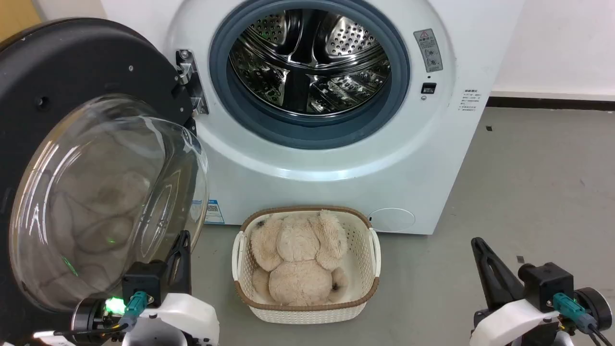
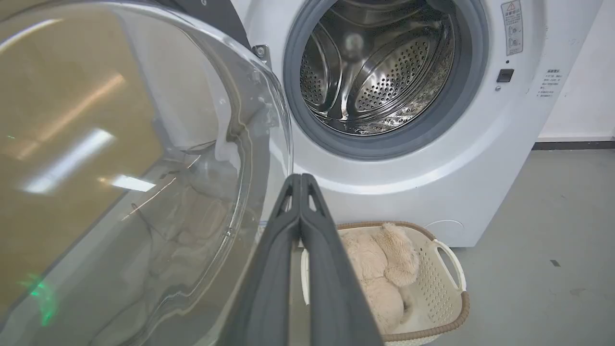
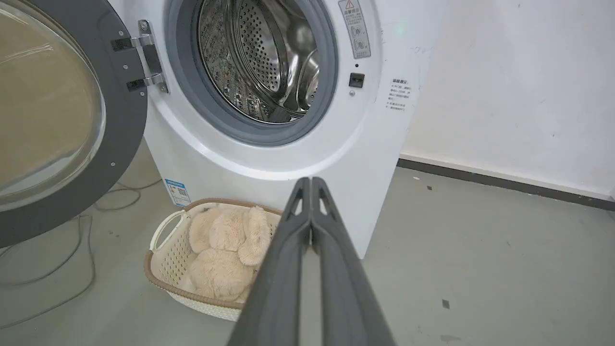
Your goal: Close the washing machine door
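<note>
The white washing machine [image 1: 336, 158] stands ahead with its steel drum exposed. The washing machine door [image 1: 72, 67], round and black with a bulging clear glass bowl [image 1: 105, 202], is swung wide open to the left on its hinge [image 1: 190, 79]. My left gripper [image 1: 181, 240] is shut with nothing in it, low at the left, just beside the right rim of the glass bowl [image 2: 144, 168]. My right gripper [image 1: 478, 245] is shut and empty at the lower right, over bare floor, well apart from the machine [image 3: 288, 144] and the door [image 3: 67, 120].
A white woven basket [image 1: 367, 250] holding a beige plush toy [image 1: 298, 259] sits on the grey floor right in front of the machine, between my two arms. Cables [image 3: 57, 259] lie on the floor under the door. A white wall [image 3: 519, 86] rises at the right.
</note>
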